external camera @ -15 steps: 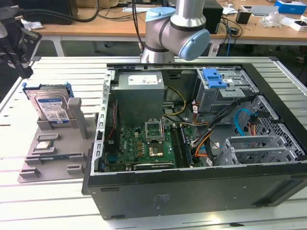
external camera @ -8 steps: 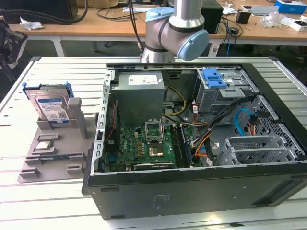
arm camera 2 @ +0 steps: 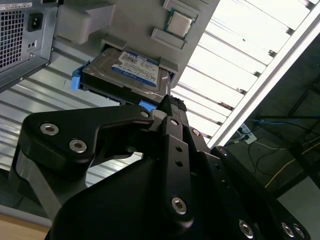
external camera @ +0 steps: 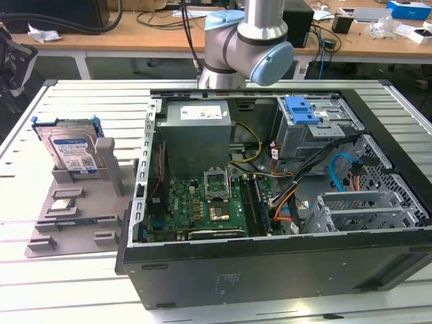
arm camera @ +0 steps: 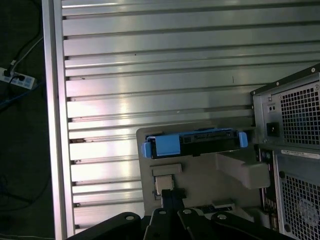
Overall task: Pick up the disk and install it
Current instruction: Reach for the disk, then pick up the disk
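The disk (external camera: pixel 71 145) is a silver drive with a white-and-blue label in a thin blue rail. It stands tilted in a grey holder (external camera: pixel 88 196) on the slatted table, at the exterior view's left of the open computer case (external camera: pixel 270 270). In both wrist views the disk (arm camera 2: pixel 127 70) (arm camera: pixel 195 142) rests in that holder with nothing gripping it. My gripper (arm camera 2: pixel 170 102) (arm camera: pixel 167 194) hovers apart from the disk, over the holder, with its black fingers together and nothing between them.
Inside the case are a grey power-supply box (external camera: pixel 196 131), a motherboard (external camera: pixel 202 202) and a metal drive cage topped by a blue bracket (external camera: pixel 302 109). A small square chip (arm camera 2: pixel 178 23) lies on the holder. The case's rear panel (arm camera: pixel 295 125) stands beside the holder. The table edge (arm camera: pixel 50 100) borders dark floor.
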Motion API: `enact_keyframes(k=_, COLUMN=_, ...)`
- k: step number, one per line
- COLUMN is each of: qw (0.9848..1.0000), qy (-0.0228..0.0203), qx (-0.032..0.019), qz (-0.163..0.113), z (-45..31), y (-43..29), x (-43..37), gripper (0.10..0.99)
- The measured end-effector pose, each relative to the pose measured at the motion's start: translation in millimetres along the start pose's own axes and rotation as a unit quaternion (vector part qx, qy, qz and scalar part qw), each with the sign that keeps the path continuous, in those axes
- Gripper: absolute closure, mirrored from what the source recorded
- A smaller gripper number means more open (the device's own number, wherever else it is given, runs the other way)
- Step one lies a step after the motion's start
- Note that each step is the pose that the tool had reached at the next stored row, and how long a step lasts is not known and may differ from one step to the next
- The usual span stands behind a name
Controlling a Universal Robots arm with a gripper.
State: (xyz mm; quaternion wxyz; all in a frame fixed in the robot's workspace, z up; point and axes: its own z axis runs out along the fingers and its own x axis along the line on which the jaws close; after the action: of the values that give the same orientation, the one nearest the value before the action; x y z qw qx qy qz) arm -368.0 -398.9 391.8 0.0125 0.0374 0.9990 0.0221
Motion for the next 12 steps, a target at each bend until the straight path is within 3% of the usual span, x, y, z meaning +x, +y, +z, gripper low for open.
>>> enact_keyframes(k=6, qw=1.0000, qy=0.0001, qx=-0.0001, qz=-0.003, z=0.0, y=0.0, x=0.3, gripper=0.980)
enact_keyframes(k=9, qw=0.9988, qy=0.0022, qx=-0.0011, qz=-0.049, z=0.0, y=0.0, x=0.3, gripper=0.980)
enact_keyframes(k=12, qw=0.9971, qy=0.0034, qx=-0.0018, qz=-0.075, z=0.0, y=0.0, x=0.3, gripper=0.980)
